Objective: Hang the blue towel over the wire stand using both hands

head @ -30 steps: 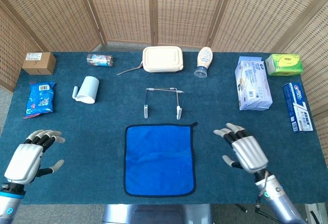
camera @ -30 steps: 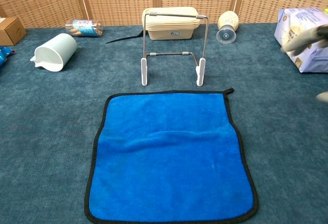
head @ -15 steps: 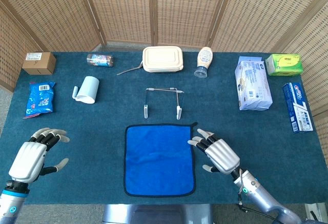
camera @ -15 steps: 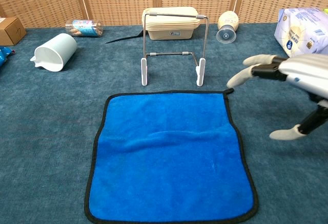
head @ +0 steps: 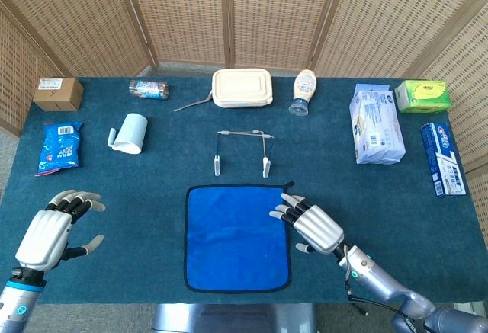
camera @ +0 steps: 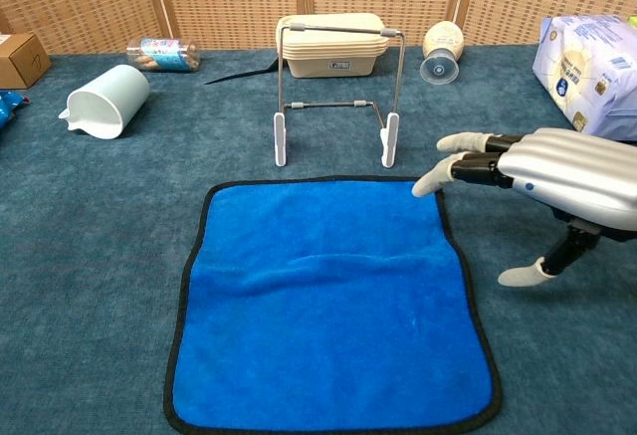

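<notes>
The right hand (head: pixel 315 226) hovers over the right edge of the blue towel (head: pixel 236 235), fingers spread and holding nothing, its fingertips (camera: pixel 430 180) above the towel's far right corner. The left hand (head: pixel 52 232), seen only in the head view, hangs well to the left of the towel, fingers apart and empty. The towel lies flat on the table (head: pixel 137 188), near its front edge. Just beyond the towel stands the wire stand (camera: pixel 336 97), upright and bare, with a cream lunch box (camera: pixel 333 45) behind it.
</notes>
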